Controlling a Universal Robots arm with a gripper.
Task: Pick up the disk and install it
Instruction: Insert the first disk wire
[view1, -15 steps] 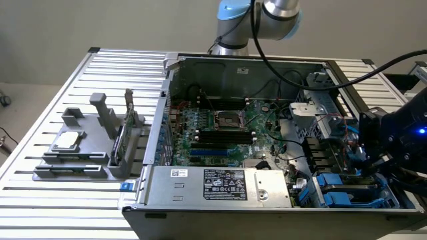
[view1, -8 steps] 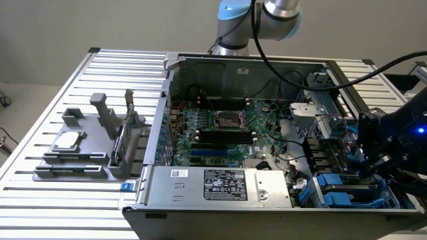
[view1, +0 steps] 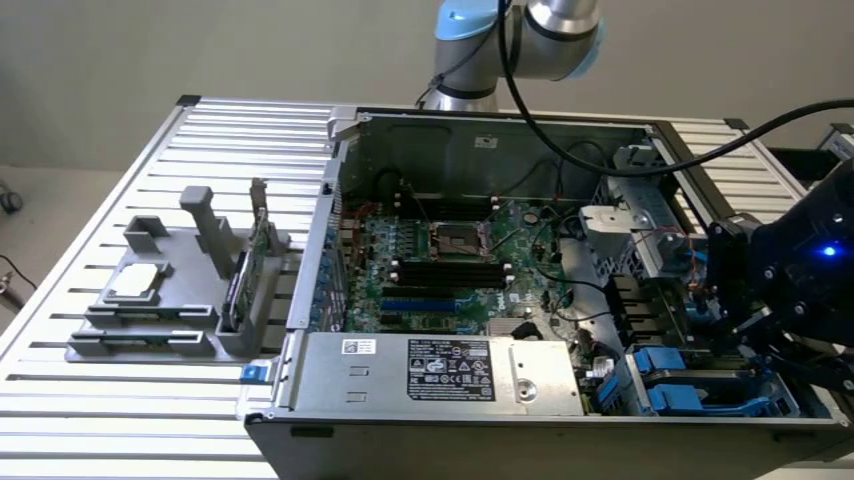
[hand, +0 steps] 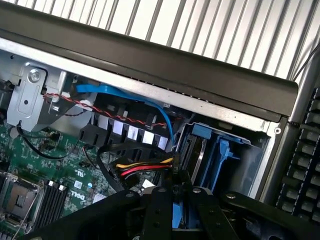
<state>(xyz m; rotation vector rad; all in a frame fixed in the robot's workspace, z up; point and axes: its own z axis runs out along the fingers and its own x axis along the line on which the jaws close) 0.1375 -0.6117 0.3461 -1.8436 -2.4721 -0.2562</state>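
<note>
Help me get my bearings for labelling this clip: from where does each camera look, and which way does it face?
Exterior view: above and in front of the open computer case, looking down at the green circuit board; the arm shows behind the case, the hand's dark body at this view's right.
Wrist view: on the wrist, looking past the hand into the case's blue drive bay; the fingers pinch a black plug with coloured wires.
Shared: circuit board, blue bay, slatted table.

The disk (hand: 196, 155) stands on edge in blue rails inside the bay.
</note>
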